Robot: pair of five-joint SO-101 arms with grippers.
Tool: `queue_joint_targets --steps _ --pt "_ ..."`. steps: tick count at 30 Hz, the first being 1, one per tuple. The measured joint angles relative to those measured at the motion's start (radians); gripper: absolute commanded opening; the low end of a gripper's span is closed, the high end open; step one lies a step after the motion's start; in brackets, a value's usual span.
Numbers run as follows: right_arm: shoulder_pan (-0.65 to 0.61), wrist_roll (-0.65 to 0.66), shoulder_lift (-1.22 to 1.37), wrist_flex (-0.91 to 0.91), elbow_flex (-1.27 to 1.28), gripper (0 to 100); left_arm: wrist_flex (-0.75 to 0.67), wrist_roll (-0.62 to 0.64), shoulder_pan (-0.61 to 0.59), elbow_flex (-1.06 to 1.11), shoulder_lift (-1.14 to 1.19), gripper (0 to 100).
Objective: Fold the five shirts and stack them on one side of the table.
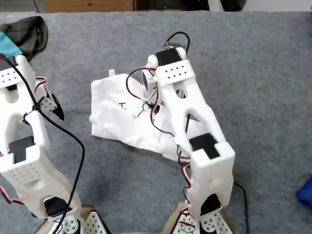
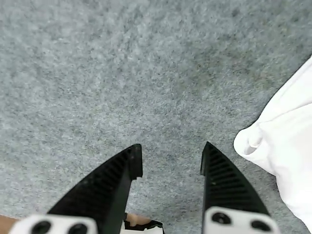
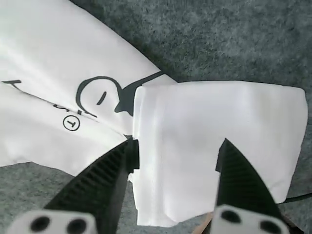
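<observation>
A white shirt (image 1: 117, 114) with a small black print lies partly folded in the middle of the grey table. My right arm (image 1: 175, 73) stretches over it. In the right wrist view, my right gripper (image 3: 178, 151) hangs open just above a folded-over flap of the shirt (image 3: 209, 126), with nothing between its fingers. My left gripper (image 1: 54, 106) stands open over bare carpet to the left of the shirt. In the left wrist view, the left gripper (image 2: 170, 158) is empty, and the shirt's rolled edge (image 2: 287, 141) lies a short way off to one side.
A dark garment with a teal piece (image 1: 27, 34) lies bunched at the table's far left corner. A blue object (image 1: 306, 192) shows at the right edge. Grey carpet (image 1: 253, 73) covers the table, with free room to the right and behind the shirt.
</observation>
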Motion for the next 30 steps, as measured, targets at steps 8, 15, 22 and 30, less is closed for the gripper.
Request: queue_joint_targets --steps 8,15,22,30 --pt "0.000 -0.005 0.095 -0.002 -0.163 26.7 -0.002 0.000 0.000 0.000 0.000 21" --pt "0.000 -0.006 0.216 -0.003 -0.258 26.7 -0.002 0.000 0.000 0.000 0.000 21" --pt "0.000 -0.006 0.233 -0.003 -0.261 26.7 -0.002 0.000 0.000 0.000 0.000 21" --pt "0.000 -0.006 0.236 -0.003 -0.261 26.7 -0.002 0.000 0.000 0.000 0.000 21"
